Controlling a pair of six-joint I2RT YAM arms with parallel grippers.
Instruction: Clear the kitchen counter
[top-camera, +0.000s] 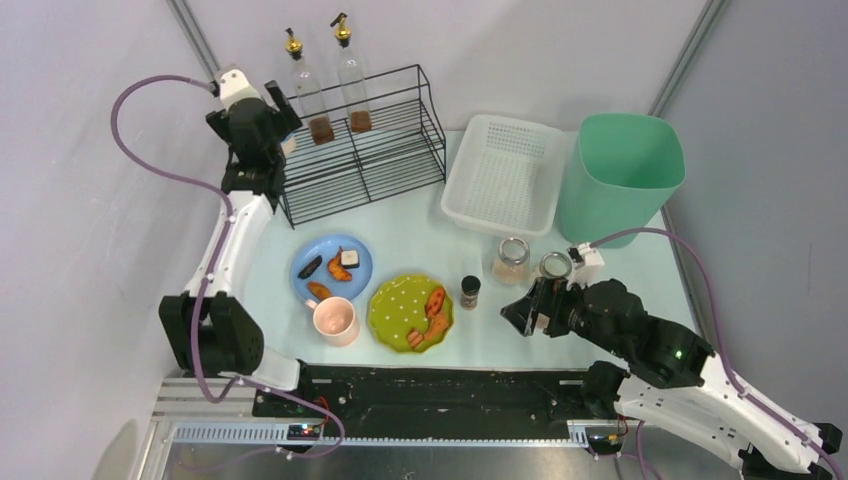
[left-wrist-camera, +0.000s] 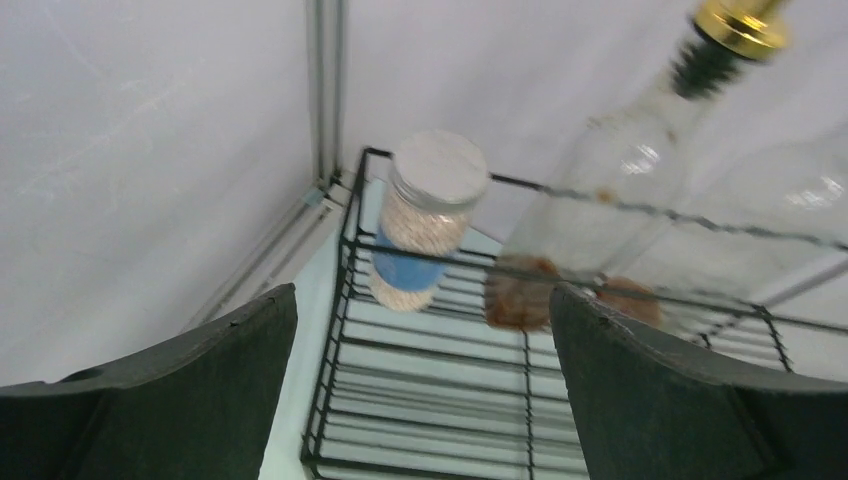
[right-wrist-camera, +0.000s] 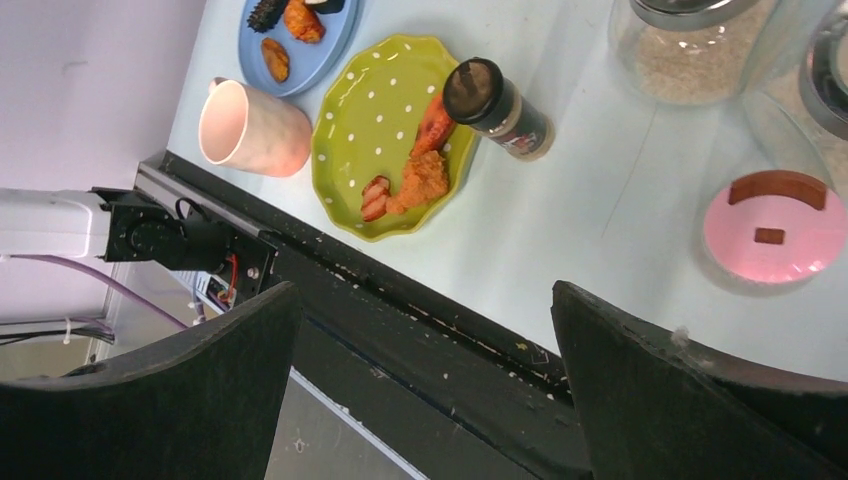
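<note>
Nearest, the right gripper (right-wrist-camera: 422, 300) hangs spread wide and empty, right of the green dotted plate (top-camera: 395, 310). The pale green worktop (top-camera: 420, 225) lies under that plate, running back from the black front rail. A pink mug (top-camera: 335, 320) sits just left of the plate and a spice jar (top-camera: 470, 292) just right. Far behind the plate, the left gripper (left-wrist-camera: 422, 310) gapes empty at the black wire rack (top-camera: 370, 150), facing a grain jar (left-wrist-camera: 425, 215).

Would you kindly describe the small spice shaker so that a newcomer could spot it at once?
On the pale mint-green counter, find the lime-green polka-dot plate near the front edge. Just right of it stands the small spice shaker. Unlike the wider clear glass jar further right, it is slim and dark, with a black lid.
</note>
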